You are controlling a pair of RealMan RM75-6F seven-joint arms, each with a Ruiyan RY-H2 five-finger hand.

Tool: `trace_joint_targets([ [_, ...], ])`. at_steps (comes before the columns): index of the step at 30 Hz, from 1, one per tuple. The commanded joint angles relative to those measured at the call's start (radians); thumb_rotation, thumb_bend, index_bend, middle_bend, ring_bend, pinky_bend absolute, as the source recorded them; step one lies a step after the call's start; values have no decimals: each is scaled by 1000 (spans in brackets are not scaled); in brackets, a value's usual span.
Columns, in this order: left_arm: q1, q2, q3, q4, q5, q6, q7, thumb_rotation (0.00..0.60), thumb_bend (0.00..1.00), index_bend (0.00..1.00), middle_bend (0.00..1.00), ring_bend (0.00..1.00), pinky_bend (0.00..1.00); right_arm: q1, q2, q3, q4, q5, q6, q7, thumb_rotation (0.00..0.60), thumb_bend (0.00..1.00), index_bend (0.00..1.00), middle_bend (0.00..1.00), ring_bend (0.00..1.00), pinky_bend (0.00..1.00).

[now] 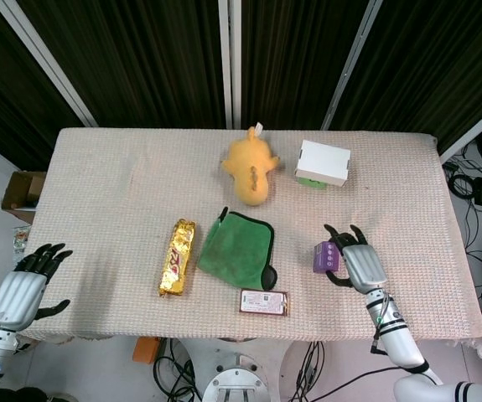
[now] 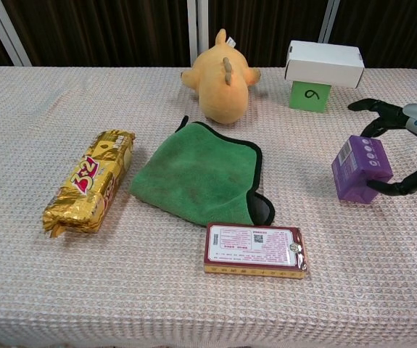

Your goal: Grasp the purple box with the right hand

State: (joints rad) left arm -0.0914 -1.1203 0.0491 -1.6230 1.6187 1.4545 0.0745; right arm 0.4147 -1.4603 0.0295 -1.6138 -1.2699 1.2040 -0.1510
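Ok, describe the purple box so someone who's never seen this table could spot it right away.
Start at the green cloth in the middle of the table and look toward the robot's right hand. The purple box sits tilted between that hand's fingers. It is the only purple thing there, smaller than the white box behind it.

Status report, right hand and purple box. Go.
Right hand pinches purple box, box tilted. Left hand open, at table's near-left edge. Nothing in the way; green cloth well apart.

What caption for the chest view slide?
Right hand grips the tilted purple box beside a green cloth.
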Motion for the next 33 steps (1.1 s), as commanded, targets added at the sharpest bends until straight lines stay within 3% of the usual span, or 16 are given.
trace_joint_targets([
  [1,1,0,0,-1,-1,2,2,600,132,179,119,83,227,-20,7,-15,105,-48,-52,147,600,322,0,657,198,0],
  [10,-5,-5,2,-4,0,-10,12,600,132,180,119,83,227,-48,43,-22,127,-50,-50,127,600,312,0,647,193,0],
  [12,-6,-6,1,-5,0,-10,14,600,132,179,119,83,227,-50,52,-37,136,-64,-54,99,600,284,0,592,176,0],
  [15,-6,-5,2,-7,-1,-10,18,600,132,180,119,82,227,-42,86,-57,121,-75,-90,65,600,166,0,146,17,0],
  [17,-5,-5,2,-8,-1,-9,19,600,132,180,119,83,227,-46,87,-54,120,-77,-78,38,600,108,0,12,0,0],
  [28,-4,-5,2,-7,-4,-6,17,600,132,182,119,83,227,-41,108,-29,4,-53,-73,-97,600,75,0,3,0,0],
  [33,-4,-5,2,-1,-14,-12,9,600,132,183,119,83,227,-36,86,-8,-26,-11,-72,-166,600,110,0,130,0,0],
])
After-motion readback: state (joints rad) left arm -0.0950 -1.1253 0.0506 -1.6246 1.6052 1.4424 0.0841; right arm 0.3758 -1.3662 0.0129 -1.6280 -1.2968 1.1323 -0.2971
